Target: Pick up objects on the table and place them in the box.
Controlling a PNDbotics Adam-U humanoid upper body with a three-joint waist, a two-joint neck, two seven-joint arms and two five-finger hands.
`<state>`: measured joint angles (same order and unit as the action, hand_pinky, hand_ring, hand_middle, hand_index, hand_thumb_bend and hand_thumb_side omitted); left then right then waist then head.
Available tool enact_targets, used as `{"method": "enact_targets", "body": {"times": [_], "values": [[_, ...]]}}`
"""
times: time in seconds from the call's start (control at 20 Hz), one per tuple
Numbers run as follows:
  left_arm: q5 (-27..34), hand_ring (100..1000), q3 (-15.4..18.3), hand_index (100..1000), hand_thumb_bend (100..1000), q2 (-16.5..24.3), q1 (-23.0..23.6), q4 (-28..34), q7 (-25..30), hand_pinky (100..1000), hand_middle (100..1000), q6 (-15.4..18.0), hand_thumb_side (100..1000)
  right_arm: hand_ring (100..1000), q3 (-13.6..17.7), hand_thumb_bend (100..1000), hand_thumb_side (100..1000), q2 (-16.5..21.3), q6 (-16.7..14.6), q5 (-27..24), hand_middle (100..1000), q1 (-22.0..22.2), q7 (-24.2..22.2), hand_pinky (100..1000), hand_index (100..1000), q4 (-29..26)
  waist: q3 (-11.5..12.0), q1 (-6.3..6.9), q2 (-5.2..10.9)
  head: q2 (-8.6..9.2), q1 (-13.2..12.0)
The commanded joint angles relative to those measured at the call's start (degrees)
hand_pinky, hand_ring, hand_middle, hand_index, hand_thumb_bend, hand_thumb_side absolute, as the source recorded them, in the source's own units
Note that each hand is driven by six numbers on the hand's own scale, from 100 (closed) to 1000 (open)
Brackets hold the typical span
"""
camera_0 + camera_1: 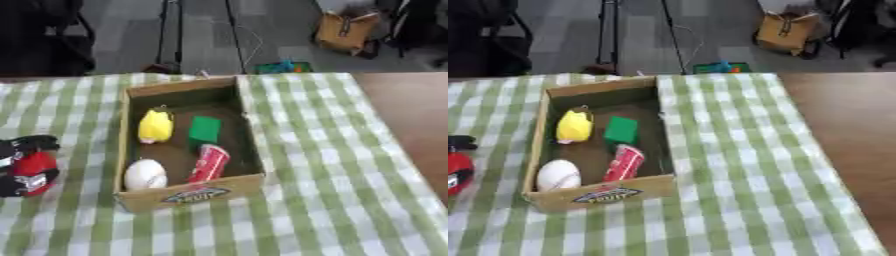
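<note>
An open cardboard box (188,195) lies on the green-and-white checked cloth. Inside it are a yellow toy (156,126), a green block (206,129), a red paper cup (208,163) lying on its side and a white ball (145,174). At the left edge my left hand (19,145) has its black fingers curled round a red object (35,170), just above the cloth and left of the box. My right hand shows in neither view.
The checked cloth (324,165) covers most of the table; bare brown tabletop (411,115) shows at the right. Beyond the far edge are a tripod's legs (175,35), a brown bag (346,31) and dark chairs on the floor.
</note>
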<state>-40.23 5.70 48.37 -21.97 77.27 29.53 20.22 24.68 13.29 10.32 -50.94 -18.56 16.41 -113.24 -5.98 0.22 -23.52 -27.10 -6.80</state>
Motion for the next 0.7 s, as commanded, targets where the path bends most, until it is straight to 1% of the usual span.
{"method": "enact_targets", "body": {"times": [0.05,0.1,0.15,0.2,0.25,0.3,0.35,0.5,0.55,0.6,0.7], "values": [[-0.2,851,-1.4,968,162,-0.1,2.3,-2.5,1.7,610,1000,-0.3,1000,686,0.4,100,371,0.6,0.0,0.1,508,-0.4,0.1,677,535,-1.4,0.0,-0.60,0.27,0.68,0.2],[0.1,851,-1.4,968,162,-0.3,2.5,-2.5,2.0,610,1000,-0.4,1000,686,0.4,100,371,0.6,0.1,0.0,508,-0.5,0.2,677,535,-1.4,0.0,-0.61,0.24,0.71,0.2],[0.3,828,-1.4,978,125,-0.5,2.6,-2.6,2.2,594,1000,-0.5,1000,687,0.4,100,372,0.6,0.1,0.0,506,-0.5,0.2,678,537,-1.4,0.0,-0.63,0.23,0.71,0.3],[0.6,819,-1.3,980,117,-0.7,2.9,-2.6,2.4,585,1000,-0.7,1000,686,0.4,100,373,0.6,0.1,0.0,506,-0.5,0.3,678,536,-1.4,0.0,-0.67,0.22,0.74,0.3],[0.9,800,-1.2,983,100,-0.9,3.0,-2.7,2.5,551,1000,-0.9,1000,687,0.5,100,371,0.6,0.1,0.0,506,-0.5,0.3,679,536,-1.4,0.0,-0.69,0.21,0.75,0.3],[1.2,800,-1.2,983,100,-1.1,3.2,-2.7,2.7,551,1000,-1.0,1000,687,0.5,100,371,0.6,0.1,0.0,506,-0.5,0.3,679,536,-1.4,0.0,-0.71,0.21,0.75,0.3],[1.4,773,-1.2,980,100,-1.2,3.3,-2.6,2.8,512,1000,-1.1,976,687,0.5,100,372,0.6,0.1,0.0,506,-0.5,0.4,681,536,-1.4,0.0,-0.72,0.22,0.75,0.3],[1.9,764,-1.1,977,100,-1.4,3.5,-2.5,2.8,496,1000,-1.3,959,687,0.5,100,371,0.5,0.1,0.0,506,-0.5,0.4,681,536,-1.4,0.1,-0.74,0.25,0.78,0.3],[2.1,745,-1.0,962,100,-1.5,3.5,-2.5,2.8,451,996,-1.3,929,688,0.5,100,371,0.5,0.2,0.0,507,-0.5,0.4,682,537,-1.4,0.1,-0.75,0.25,0.79,0.3],[2.5,745,-1.0,962,100,-1.7,3.6,-2.3,2.5,451,996,-1.1,929,688,0.5,100,371,0.5,0.2,0.0,507,-0.5,0.4,682,537,-1.4,0.1,-0.76,0.23,0.81,0.3],[3.0,767,-0.8,962,100,-2.0,3.8,-1.6,1.3,489,1000,-0.1,987,688,0.5,100,371,0.5,0.2,0.0,506,-0.5,0.3,683,537,-1.4,0.0,-0.78,0.19,0.87,0.3]]}}
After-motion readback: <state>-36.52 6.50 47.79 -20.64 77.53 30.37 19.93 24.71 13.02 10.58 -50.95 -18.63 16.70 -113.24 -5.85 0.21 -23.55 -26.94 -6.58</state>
